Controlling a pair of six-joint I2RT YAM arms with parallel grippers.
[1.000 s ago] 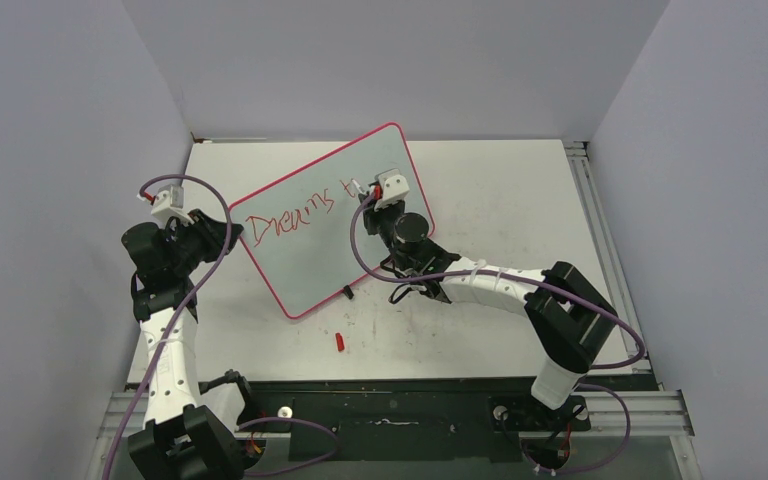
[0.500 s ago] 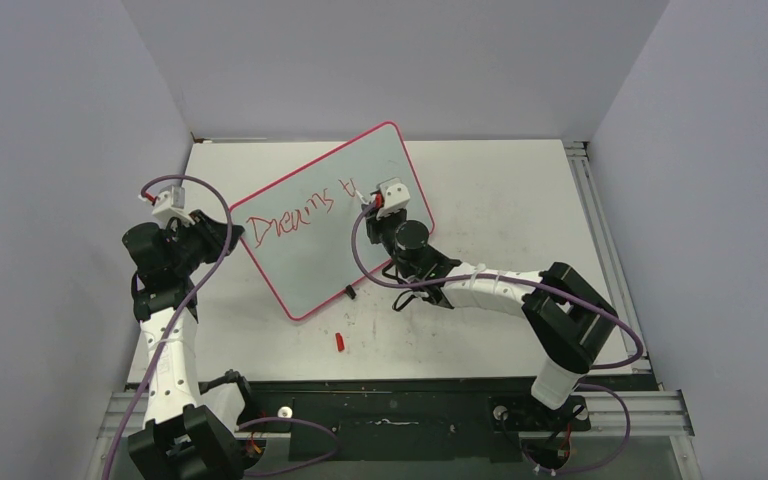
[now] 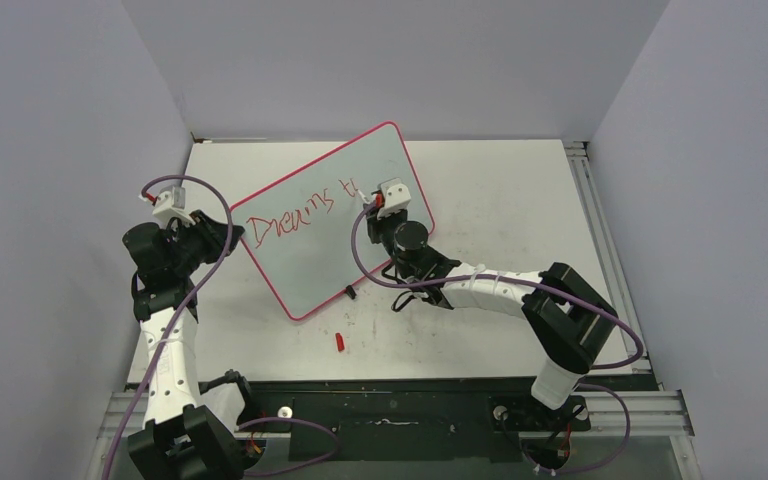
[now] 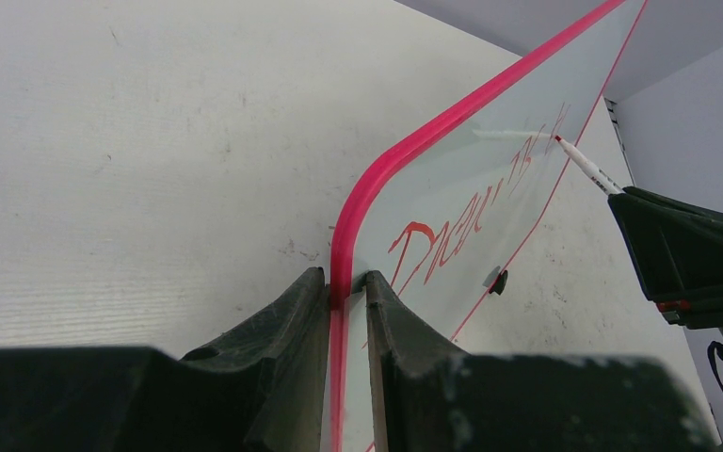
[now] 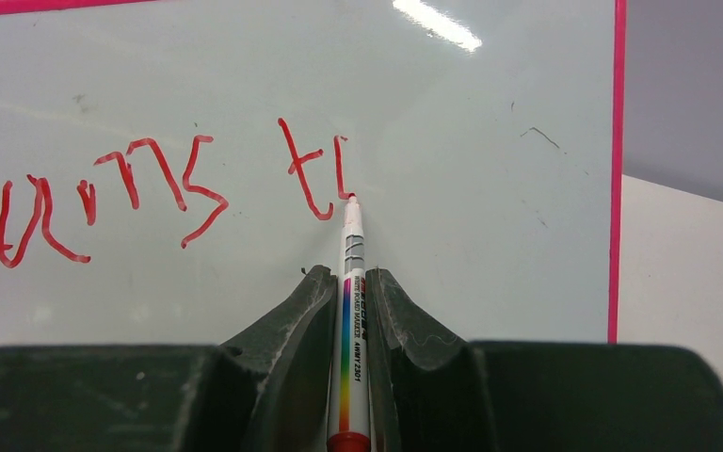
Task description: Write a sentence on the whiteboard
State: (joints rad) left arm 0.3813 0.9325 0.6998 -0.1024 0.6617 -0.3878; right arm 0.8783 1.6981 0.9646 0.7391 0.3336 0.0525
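The whiteboard (image 3: 310, 240), pale grey with a red-pink rim, stands tilted on the table and bears red writing "Dreams t" plus a fresh stroke. My left gripper (image 3: 222, 232) is shut on its left edge; in the left wrist view the rim (image 4: 346, 273) runs between the fingers (image 4: 282, 339). My right gripper (image 3: 375, 208) is shut on a white marker (image 5: 351, 282) with a rainbow stripe. The marker's red tip (image 5: 350, 199) touches the board at the foot of the fresh stroke. The marker also shows in the left wrist view (image 4: 586, 167).
A red marker cap (image 3: 340, 342) lies on the white table (image 3: 520, 200) near the front edge. A small black clip foot (image 3: 348, 292) sits on the board's lower edge. Grey walls close in on the left, back and right.
My right gripper has moved slightly down the board with the marker, drawing a short stroke after the "t". The left gripper and the board have stayed still.
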